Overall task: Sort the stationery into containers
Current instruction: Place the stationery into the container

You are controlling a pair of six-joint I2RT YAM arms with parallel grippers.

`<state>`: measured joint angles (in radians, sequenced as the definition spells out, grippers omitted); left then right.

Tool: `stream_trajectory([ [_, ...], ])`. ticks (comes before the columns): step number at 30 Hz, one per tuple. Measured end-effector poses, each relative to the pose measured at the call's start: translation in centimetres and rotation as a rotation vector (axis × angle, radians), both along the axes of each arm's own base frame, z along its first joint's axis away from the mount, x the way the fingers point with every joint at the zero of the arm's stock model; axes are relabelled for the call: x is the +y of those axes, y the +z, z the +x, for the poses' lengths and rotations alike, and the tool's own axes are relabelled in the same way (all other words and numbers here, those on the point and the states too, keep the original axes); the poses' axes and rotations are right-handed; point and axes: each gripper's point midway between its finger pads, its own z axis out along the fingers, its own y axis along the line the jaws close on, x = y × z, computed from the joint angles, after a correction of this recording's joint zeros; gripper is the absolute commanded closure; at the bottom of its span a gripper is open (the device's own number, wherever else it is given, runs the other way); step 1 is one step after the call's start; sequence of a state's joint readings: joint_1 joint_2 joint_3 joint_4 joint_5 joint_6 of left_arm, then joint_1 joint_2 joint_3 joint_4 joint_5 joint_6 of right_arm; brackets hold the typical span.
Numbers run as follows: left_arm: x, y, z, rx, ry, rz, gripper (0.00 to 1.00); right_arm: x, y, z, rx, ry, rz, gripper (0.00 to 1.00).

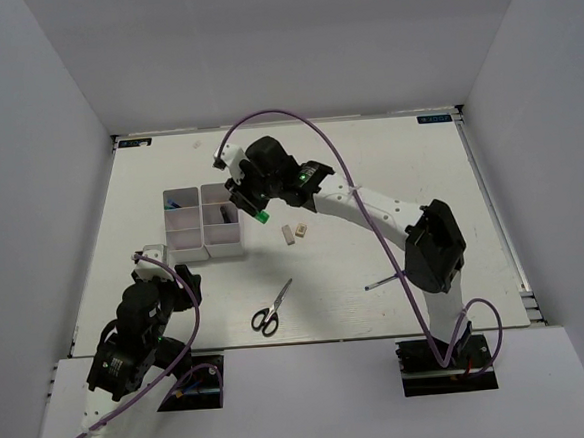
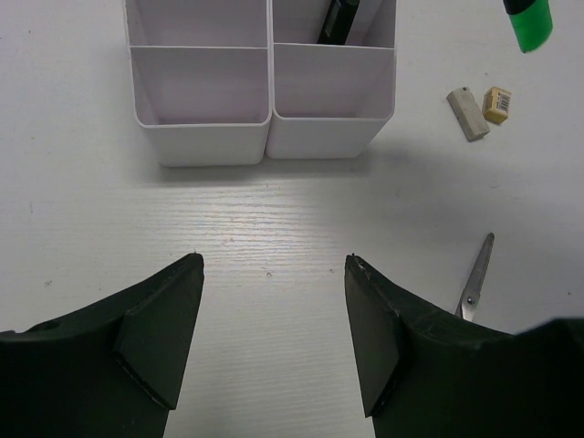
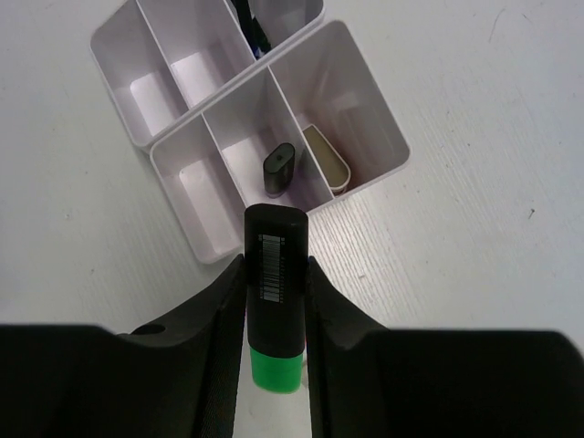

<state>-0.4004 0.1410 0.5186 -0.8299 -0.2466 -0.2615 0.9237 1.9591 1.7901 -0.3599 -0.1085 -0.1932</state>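
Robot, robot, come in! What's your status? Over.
Left gripper open, empty. Right gripper shut on green highlighter, raised beside the tray. Scissors, two small blocks unsorted on the table. Nothing blocking.

Laboratory robot test cell. A white desk (image 1: 429, 169) is boxed in by white panel walls (image 1: 290, 49) at its left, far and right edges; a left arm (image 1: 143, 315) and a right arm (image 1: 429, 244), trailing purple cables (image 1: 265, 114), are bolted at the desk's near edge.
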Motion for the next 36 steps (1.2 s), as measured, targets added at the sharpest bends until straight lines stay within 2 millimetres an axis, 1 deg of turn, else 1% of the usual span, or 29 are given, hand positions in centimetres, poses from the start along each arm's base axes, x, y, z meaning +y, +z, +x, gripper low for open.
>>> stream_trajectory([
  [2,0.0,0.0,0.0,0.0,0.0,0.0,0.27,0.2,-0.1,0.1,-0.001,0.008,0.003,1.0],
  [4,0.0,0.0,0.0,0.0,-0.001,0.001,0.27,0.9,0.2,0.3,-0.018,0.031,0.025,1.0],
  [8,0.0,0.0,0.0,0.0,0.0,0.002,0.27,4.1,1.9,0.5,-0.094,0.146,0.131,1.0],
  [12,0.1,0.0,0.0,-0.001,0.003,0.003,0.27,7.6,3.2,0.1,-0.152,0.274,0.242,1.0],
  [15,0.1,0.0,0.0,-0.001,0.004,0.003,0.27,9.3,3.1,-0.1,-0.171,0.332,0.297,1.0],
  [19,0.1,0.0,0.0,-0.001,0.003,0.003,0.27,10.8,1.8,-0.3,-0.162,0.368,0.339,1.0],
  [21,0.1,0.0,0.0,-0.001,0.003,0.003,0.27,11.2,1.2,-0.2,-0.154,0.371,0.352,1.0],
  [23,0.1,0.0,0.0,-0.001,0.002,0.003,0.27,11.5,1.1,-0.2,-0.152,0.377,0.372,1.0],
  [29,0.1,0.0,0.0,-0.001,0.002,0.003,0.27,12.1,1.7,0.5,-0.179,0.37,0.427,1.0],
  [31,0.1,0.0,0.0,-0.001,0.002,0.003,0.27,12.2,1.7,0.8,-0.182,0.366,0.437,1.0],
  [33,0.1,0.0,0.0,-0.001,0.002,0.003,0.27,12.2,1.3,1.0,-0.182,0.36,0.443,1.0],
  [36,0.1,0.0,0.0,-0.001,0.003,0.003,0.27,11.8,0.2,1.2,-0.164,0.35,0.437,1.0],
])
